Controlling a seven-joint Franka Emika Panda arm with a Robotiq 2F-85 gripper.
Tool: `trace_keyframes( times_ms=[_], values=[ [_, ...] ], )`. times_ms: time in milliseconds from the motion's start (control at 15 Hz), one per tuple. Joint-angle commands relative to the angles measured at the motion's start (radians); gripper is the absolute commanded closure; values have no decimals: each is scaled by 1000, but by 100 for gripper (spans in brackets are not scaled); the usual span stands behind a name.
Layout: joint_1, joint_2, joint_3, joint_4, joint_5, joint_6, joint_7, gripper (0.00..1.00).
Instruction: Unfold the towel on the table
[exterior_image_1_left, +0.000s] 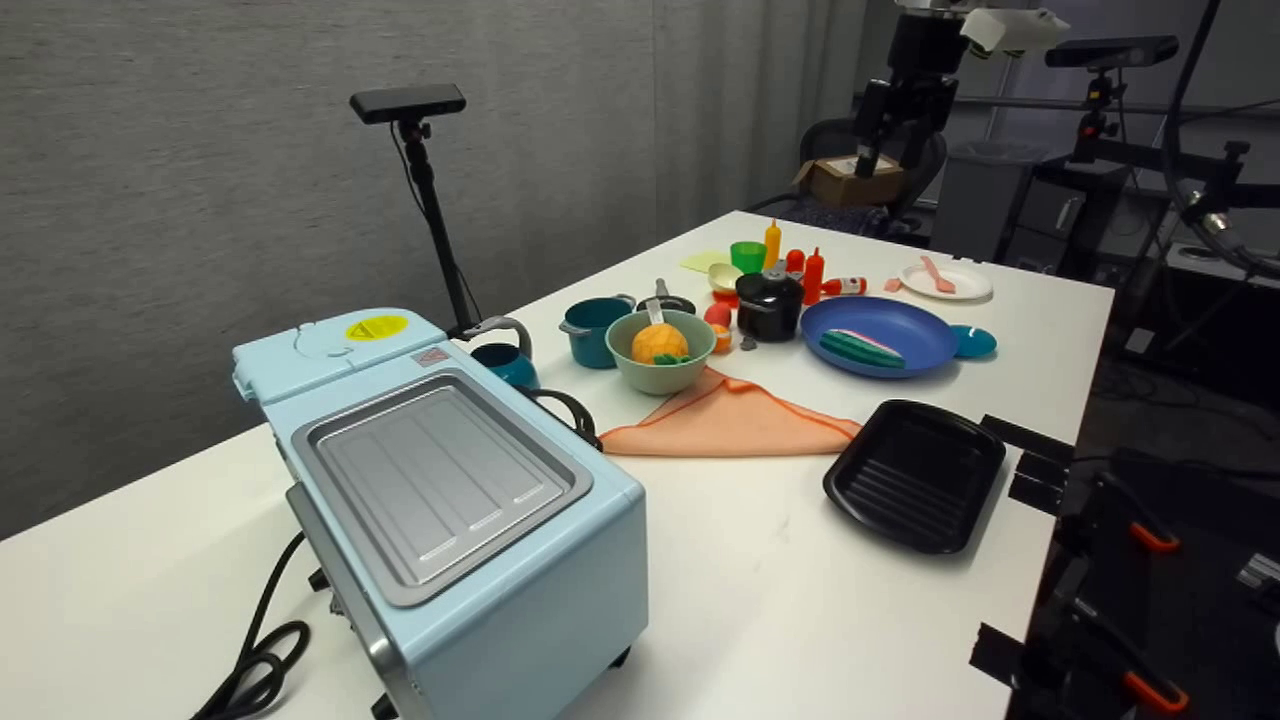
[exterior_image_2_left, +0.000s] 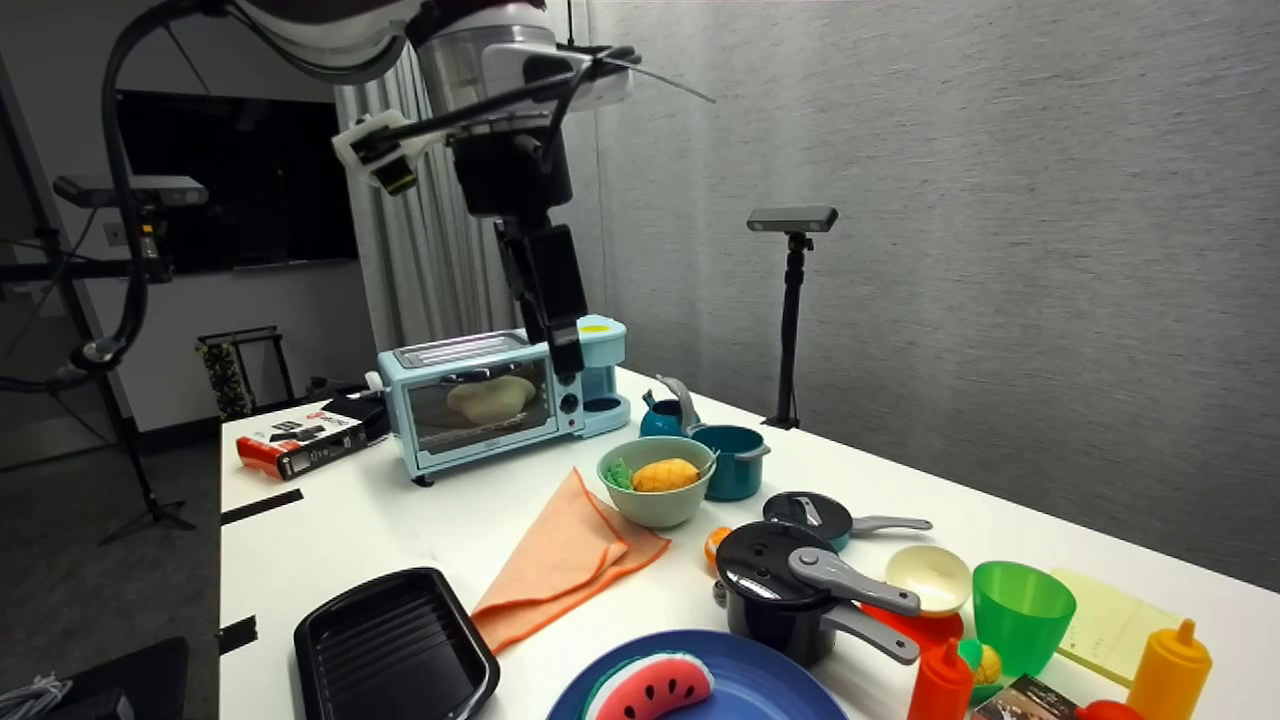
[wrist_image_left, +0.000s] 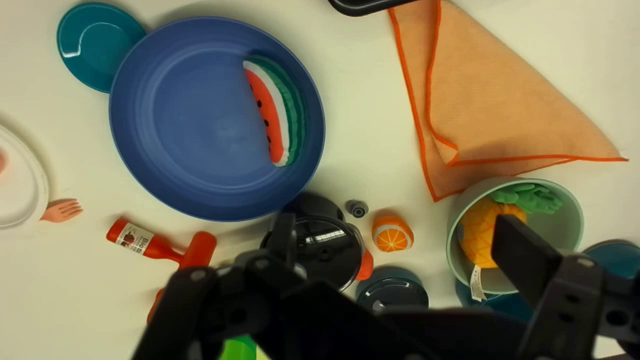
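Note:
The orange towel lies folded in a rough triangle on the white table. It shows in both exterior views. In the wrist view the towel is at the upper right. Its layers are offset, with a darker orange hem and one small corner turned over. One towel edge lies close against the green bowl; whether it is under the bowl cannot be told. My gripper is open and empty, its fingers wide apart. In both exterior views the gripper hangs high above the table, away from the towel.
The green bowl holds a toy pineapple. A black tray sits beside the towel's other end. A blue plate with a watermelon slice, a black pot and a toy orange are nearby. A light-blue toaster oven stands beyond.

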Motion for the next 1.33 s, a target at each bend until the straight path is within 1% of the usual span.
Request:
trace_keyframes(
  times_ms=[0, 133, 267, 400, 533, 667, 933, 1267],
  values=[
    [-18, 48, -5, 24, 30, 70, 143, 0],
    [-25, 115, -10, 56, 42, 131, 227, 0],
    [-35, 191, -22, 101, 67, 155, 303, 0],
    [-42, 280, -35, 159, 58, 187, 398, 0],
    [-47, 357, -56, 226, 41, 204, 462, 0],
    [-44, 439, -75, 305, 26, 200, 500, 0],
    [-44, 591, -106, 464, 41, 174, 565, 0],
    [-67, 746, -105, 624, 82, 168, 594, 0]
  ],
)
